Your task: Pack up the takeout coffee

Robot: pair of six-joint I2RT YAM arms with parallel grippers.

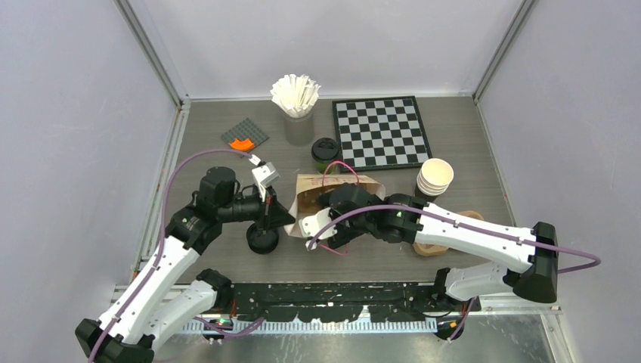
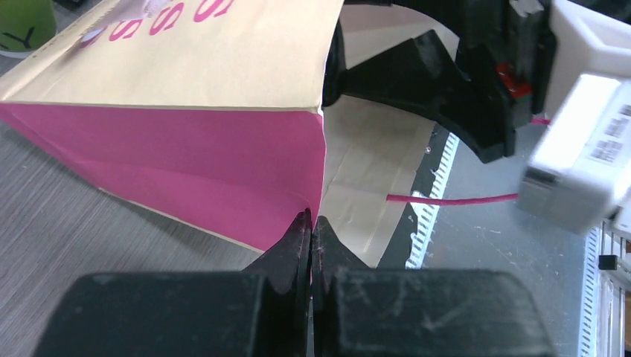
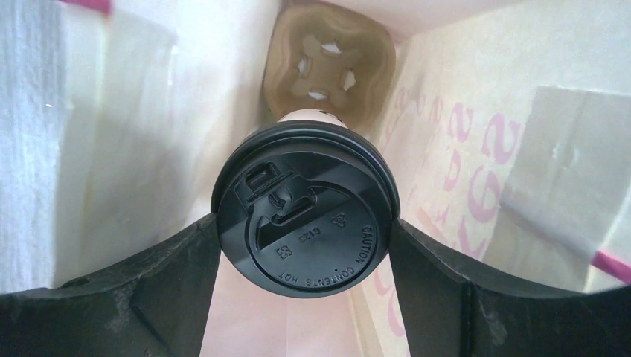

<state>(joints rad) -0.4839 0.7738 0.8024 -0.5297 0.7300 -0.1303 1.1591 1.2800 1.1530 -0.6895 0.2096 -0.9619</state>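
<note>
Status, bagging stn. Paper bag (image 1: 344,183) stands upright at ctr of table (image 1: 469,136), mouth facing up.

1. L gripper (image 2: 312,238): jaws closed to a slit, tips pinching the bag's mouth edge at the pink side fold.
2. R gripper (image 3: 306,249): inside the bag mouth, jaws spread wide, one finger against each side of the black lid of coffee cup no. 1 (image 3: 305,201). Cup is gripped inside the bag, lid end toward the wrist cam, base end toward the bag's closed end.
3. Pulp carrier (image 3: 327,67): at the closed end of the bag, beyond the cup base. Contact btwn cup and carrier cannot be determined.
4. Coffee cup no. 2 (image 1: 325,151): upright on the table just behind the bag, black lid on, green wall.

Misc. items: stack of white cups (image 1: 435,175) to the right of the bag; chessboard (image 1: 382,132) at rear right.
</note>
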